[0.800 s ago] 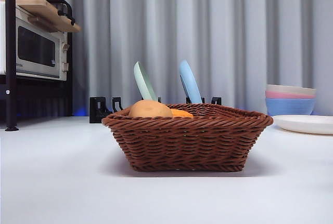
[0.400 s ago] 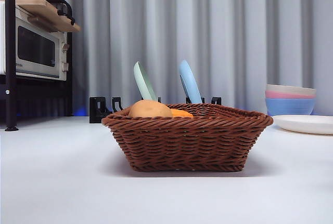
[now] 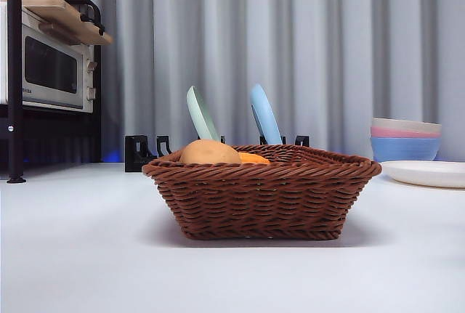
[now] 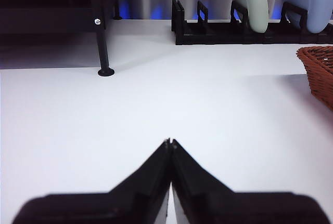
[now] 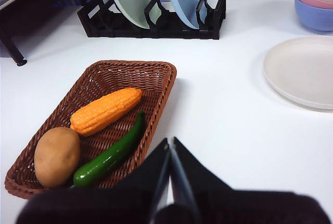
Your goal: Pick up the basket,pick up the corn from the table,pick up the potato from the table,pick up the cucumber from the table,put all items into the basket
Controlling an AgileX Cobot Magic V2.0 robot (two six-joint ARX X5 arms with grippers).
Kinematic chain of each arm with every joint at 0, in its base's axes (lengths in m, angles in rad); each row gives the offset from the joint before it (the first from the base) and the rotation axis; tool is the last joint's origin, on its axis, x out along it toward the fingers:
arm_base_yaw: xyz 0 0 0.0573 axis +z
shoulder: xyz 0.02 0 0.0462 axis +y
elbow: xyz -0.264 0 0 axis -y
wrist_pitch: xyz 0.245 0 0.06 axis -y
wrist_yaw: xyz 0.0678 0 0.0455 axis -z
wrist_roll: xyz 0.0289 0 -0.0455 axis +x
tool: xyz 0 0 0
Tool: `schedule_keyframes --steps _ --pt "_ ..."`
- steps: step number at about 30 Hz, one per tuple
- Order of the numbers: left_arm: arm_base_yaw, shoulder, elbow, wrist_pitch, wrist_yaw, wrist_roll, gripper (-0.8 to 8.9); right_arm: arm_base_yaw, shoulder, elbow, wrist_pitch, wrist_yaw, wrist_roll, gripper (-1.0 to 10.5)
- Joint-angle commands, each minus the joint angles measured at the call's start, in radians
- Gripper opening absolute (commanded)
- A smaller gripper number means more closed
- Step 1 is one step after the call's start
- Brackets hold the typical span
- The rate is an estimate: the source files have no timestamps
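Note:
The brown wicker basket (image 3: pixel 261 193) stands on the white table (image 3: pixel 80 240). In the right wrist view the basket (image 5: pixel 156 76) holds the orange corn (image 5: pixel 105 110), the tan potato (image 5: pixel 56 155) and the green cucumber (image 5: pixel 110 156). From the front only the potato (image 3: pixel 209 152) and a bit of corn (image 3: pixel 254 158) rise above the rim; the cucumber is hidden there. My right gripper (image 5: pixel 169 142) is shut and empty, raised beside the basket. My left gripper (image 4: pixel 169 142) is shut and empty over bare table, with the basket's edge (image 4: pixel 318 70) off to one side.
A black dish rack (image 3: pixel 142 152) with a green plate (image 3: pixel 201 113) and a blue plate (image 3: pixel 264 115) stands behind the basket. Stacked bowls (image 3: pixel 405 139) and a white plate (image 3: pixel 425 173) sit at the right. A microwave (image 3: pixel 51 70) on a black shelf stands at the left.

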Motion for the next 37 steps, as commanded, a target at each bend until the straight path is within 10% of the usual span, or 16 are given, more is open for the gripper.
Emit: schedule_keyframes --steps 1,7,16,27,37 --pt "0.003 -0.002 -0.014 0.001 -0.002 -0.006 -0.03 0.001 0.000 -0.002 0.005 0.003 0.010 0.0" --pt "0.003 -0.002 -0.014 0.001 -0.002 -0.006 -0.03 0.001 0.000 -0.002 0.006 0.004 0.005 0.0" --pt "0.003 -0.002 -0.014 0.001 -0.002 -0.006 -0.03 -0.130 -0.087 -0.104 0.212 -0.040 -0.248 0.0" --pt "0.003 -0.002 -0.014 0.001 -0.002 -0.006 -0.03 -0.403 -0.336 -0.462 0.384 -0.216 -0.233 0.0" --pt "0.003 -0.002 -0.014 0.001 -0.002 -0.006 -0.03 -0.423 -0.442 -0.684 0.479 -0.214 -0.170 0.0"
